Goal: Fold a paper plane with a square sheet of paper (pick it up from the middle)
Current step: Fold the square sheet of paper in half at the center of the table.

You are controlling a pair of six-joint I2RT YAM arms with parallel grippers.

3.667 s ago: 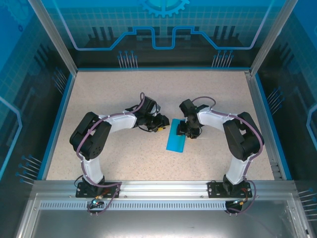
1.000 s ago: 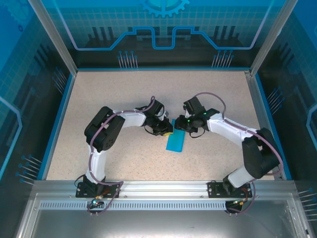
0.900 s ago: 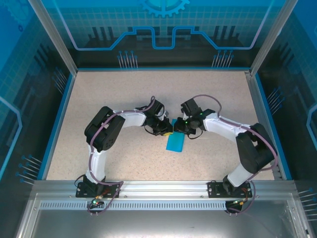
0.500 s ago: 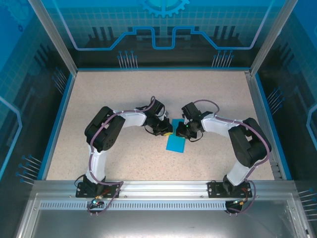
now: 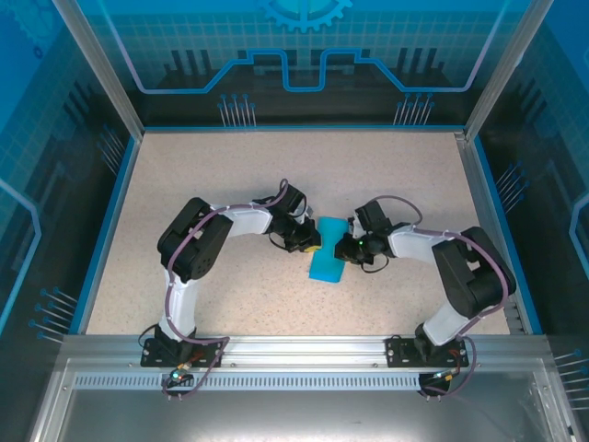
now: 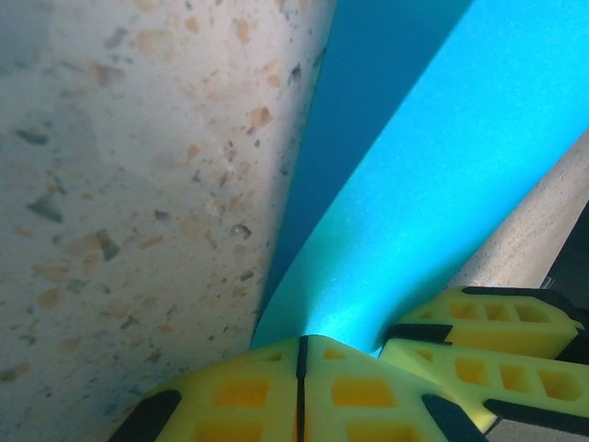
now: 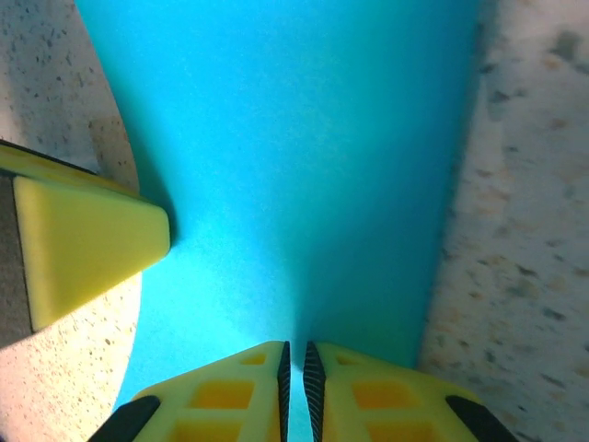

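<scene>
Out in the middle of the speckled table (image 5: 184,175) the teal paper (image 5: 324,267) lies as a narrow folded strip, an arm at either side. The left gripper (image 6: 299,343) has its yellow jaws pinched tight on one edge (the sheet curls up there), and the right gripper (image 7: 294,348) is still partly open at the opposite edge

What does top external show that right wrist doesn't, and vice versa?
Top external: the whole teal-blue folded paper sheet as a narrow strip on the speckled beige tabletop, with the left arm and right arm meeting at it. Right wrist: close up, the right gripper with yellow fingers partly open at the sheet's edge. Shared: sheet, tabletop, and the left gripper at the sheet's opposite edge.
</scene>
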